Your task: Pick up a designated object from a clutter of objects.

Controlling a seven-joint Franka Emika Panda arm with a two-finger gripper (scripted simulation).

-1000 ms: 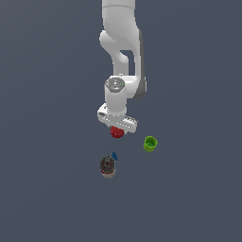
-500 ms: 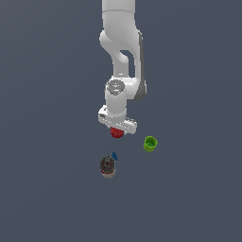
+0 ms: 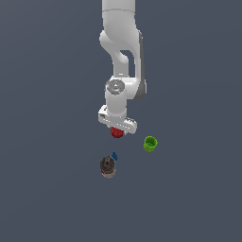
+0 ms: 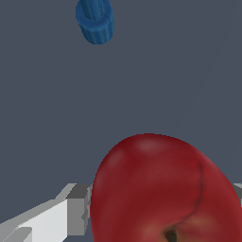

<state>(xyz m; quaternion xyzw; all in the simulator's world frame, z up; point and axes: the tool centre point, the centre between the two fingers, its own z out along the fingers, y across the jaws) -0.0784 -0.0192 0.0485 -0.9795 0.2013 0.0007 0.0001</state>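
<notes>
Red apple (image 3: 116, 133) directly beneath the claw (image 3: 117, 130), seated between its fingers (image 4: 71, 210), apparently clamped; blue piece (image 4: 95, 20), can (image 3: 108, 166), green cup (image 3: 150, 143) well apart on counter (image 3: 189, 198).

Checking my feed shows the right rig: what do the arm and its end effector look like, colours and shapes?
The arm is glossy white with rounded, tube-like links and a dark grey band along one side. A grey circular cap marks the wrist joint. The end effector hangs from a flat white crossbar; in the wrist view its finger is blocky, white and light grey. No cables or markings show.
</notes>
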